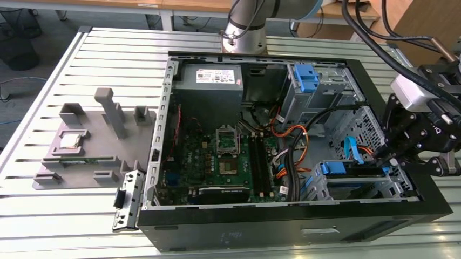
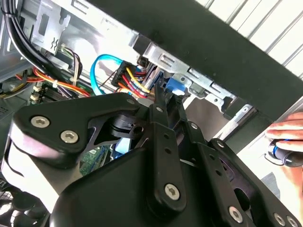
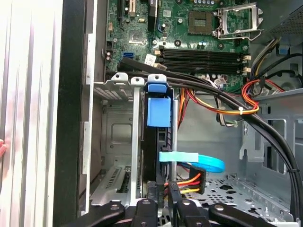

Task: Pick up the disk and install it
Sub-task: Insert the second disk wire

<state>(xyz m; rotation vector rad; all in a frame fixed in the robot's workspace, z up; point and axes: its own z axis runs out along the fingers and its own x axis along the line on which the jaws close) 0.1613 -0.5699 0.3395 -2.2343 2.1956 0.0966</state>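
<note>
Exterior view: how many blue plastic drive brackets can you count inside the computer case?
2. One bracket stands right of the grey power supply in the exterior view; the other edges the disk. More may be hidden.

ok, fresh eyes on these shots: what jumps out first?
The open PC case on the slatted table, motherboard exposed. At the exterior view's right the gripper sits by the drive bay, where the disk stands on edge in its blue bracket. A grey fixture sits at the left.
</note>
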